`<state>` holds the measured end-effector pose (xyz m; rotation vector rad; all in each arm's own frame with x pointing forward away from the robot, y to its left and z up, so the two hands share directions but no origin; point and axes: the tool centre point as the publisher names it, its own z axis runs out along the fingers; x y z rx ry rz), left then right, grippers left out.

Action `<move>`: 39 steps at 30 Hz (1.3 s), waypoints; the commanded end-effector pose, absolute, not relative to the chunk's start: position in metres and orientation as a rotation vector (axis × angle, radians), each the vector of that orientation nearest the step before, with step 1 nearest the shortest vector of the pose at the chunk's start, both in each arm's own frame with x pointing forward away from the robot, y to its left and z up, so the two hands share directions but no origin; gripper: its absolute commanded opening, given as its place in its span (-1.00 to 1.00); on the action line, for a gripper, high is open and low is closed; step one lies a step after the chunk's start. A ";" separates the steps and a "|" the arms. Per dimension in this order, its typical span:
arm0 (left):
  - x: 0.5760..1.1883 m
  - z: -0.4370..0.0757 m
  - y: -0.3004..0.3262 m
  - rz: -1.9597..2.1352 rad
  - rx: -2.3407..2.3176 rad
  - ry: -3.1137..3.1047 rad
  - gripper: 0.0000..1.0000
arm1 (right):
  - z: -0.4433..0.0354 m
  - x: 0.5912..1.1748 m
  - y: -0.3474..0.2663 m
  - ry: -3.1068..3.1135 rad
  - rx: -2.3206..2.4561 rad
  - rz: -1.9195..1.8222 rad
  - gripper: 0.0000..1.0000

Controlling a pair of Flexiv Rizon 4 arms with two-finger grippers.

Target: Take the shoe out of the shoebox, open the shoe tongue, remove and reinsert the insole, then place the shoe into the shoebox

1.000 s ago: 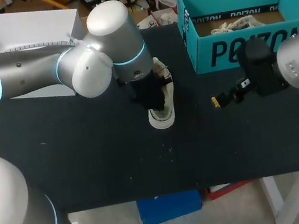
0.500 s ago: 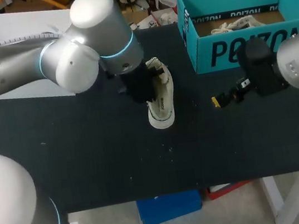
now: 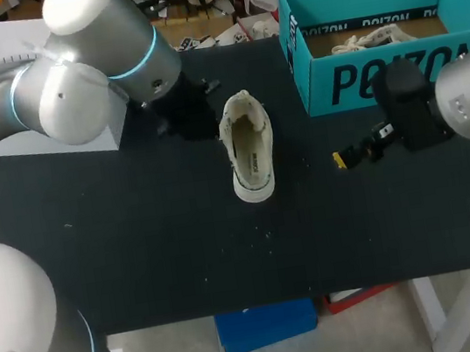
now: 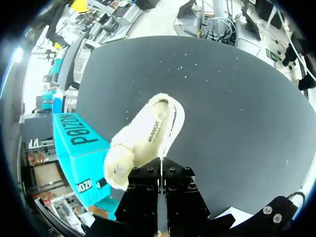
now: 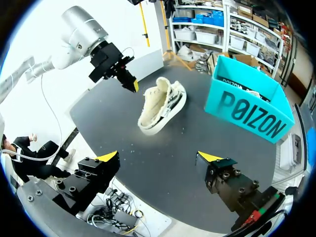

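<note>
Left arm has backed off the shoe (image 3: 248,147).
Head view: shoe lies on the table (image 3: 139,243), long axis running front to back. Left pincer (image 3: 194,122) is just beside its far end, nearer than the right pincer (image 3: 351,155).
Left wrist: fingers together, empty, shoe (image 4: 143,140) just ahead.
Right wrist: right pincer (image 5: 159,157) apart, empty, shoe (image 5: 160,106) well ahead.

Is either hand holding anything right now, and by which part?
Nothing is held: the left hand is shut and empty, clear of the cream canvas shoe; the right hand is open and empty.
</note>
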<state>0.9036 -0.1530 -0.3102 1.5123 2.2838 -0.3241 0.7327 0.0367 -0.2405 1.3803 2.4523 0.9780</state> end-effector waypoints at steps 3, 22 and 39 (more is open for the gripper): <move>0.936 -0.313 -0.131 -0.623 1.071 2.343 -1.00 | -0.241 0.732 0.037 2.452 1.380 0.981 1.00; 1.029 -0.326 -0.200 -0.543 0.947 2.451 -1.00 | -0.241 0.732 0.037 2.452 1.380 0.981 1.00; 0.964 -0.347 -0.203 -0.647 1.057 2.445 -1.00 | -0.241 0.732 0.037 2.452 1.380 0.981 1.00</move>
